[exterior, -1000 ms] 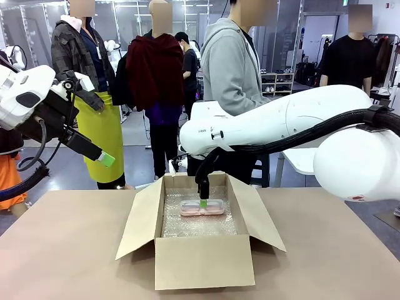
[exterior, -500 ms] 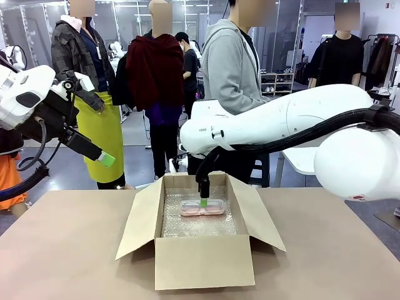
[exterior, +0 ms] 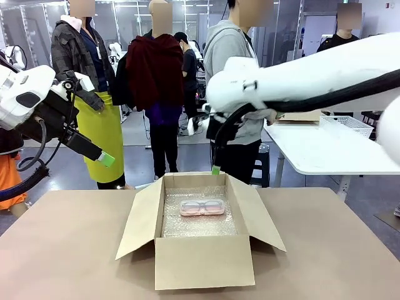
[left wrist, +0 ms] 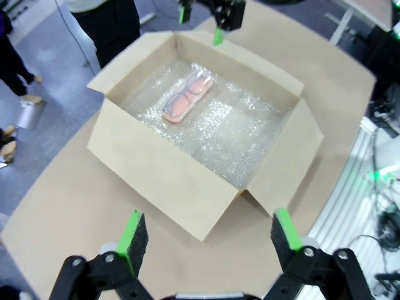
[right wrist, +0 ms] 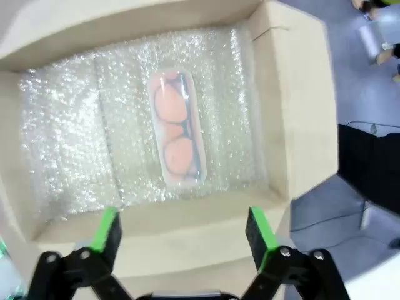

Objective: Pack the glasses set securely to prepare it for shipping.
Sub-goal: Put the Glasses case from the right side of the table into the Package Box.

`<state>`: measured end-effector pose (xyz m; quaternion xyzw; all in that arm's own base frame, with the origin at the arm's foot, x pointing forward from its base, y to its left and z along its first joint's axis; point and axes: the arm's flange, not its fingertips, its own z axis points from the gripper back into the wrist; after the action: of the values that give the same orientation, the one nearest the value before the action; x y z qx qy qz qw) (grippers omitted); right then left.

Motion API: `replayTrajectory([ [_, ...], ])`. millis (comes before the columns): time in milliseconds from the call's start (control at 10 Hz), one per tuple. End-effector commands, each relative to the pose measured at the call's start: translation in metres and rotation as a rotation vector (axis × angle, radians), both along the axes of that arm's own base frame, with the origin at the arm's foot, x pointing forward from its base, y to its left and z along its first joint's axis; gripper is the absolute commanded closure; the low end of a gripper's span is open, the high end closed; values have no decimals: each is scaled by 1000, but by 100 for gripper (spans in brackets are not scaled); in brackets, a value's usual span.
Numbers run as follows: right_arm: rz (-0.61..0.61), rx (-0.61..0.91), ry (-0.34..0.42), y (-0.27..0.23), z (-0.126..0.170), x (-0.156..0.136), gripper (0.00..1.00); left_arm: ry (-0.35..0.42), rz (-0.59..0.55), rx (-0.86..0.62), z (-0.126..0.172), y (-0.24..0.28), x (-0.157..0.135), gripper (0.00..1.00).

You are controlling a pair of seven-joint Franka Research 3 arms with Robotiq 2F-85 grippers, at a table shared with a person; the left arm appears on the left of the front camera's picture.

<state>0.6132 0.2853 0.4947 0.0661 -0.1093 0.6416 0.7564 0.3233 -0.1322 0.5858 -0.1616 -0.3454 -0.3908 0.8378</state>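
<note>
A pale pink glasses case (exterior: 202,207) lies flat on the bubble wrap in the open cardboard box (exterior: 203,261), towards its far wall. Spectacles show through the clear top of the pink case (right wrist: 177,128). My right gripper (exterior: 215,167) hangs open above the box's far edge, clear of the case, and its own view shows the right gripper (right wrist: 183,232) with nothing between its fingers. My left gripper (exterior: 99,128) is held high at the left, open; from there the left gripper (left wrist: 206,234) looks down on the pink case (left wrist: 187,97). The mint green case is partly in view, in the hand of the person in grey beyond the table.
The box's flaps (exterior: 140,219) stand spread out to both sides. Bubble wrap (exterior: 197,226) lines its floor. Several people stand beyond the far edge of the brown table (exterior: 69,250). A white table (exterior: 325,150) with a basket stands at the right.
My right gripper has risen out of the box and moved back, leaving the pink case lying on the bubble wrap. The left arm has stayed where it was.
</note>
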Motion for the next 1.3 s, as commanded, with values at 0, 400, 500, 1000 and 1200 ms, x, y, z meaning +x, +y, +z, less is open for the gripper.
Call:
replayTrajectory([
  [0, -174, 99, -58, -46, -4, -61, 0, 1, -4, -10, 1, 1, 0, 0],
  [400, -482, 294, -180, -146, 27, -155, 0, 1, -4, -10, 1, 1, 0, 0],
  [500, -545, 313, -232, -170, 33, -179, 0, 1, -4, -10, 1, 1, 0, 0],
  [1000, -704, 321, -145, -233, 39, -224, 0, 1, -4, -10, 1, 1, 0, 0],
  [1200, -656, 332, -167, -237, 39, -222, 0, 1, -4, -10, 1, 1, 0, 0],
])
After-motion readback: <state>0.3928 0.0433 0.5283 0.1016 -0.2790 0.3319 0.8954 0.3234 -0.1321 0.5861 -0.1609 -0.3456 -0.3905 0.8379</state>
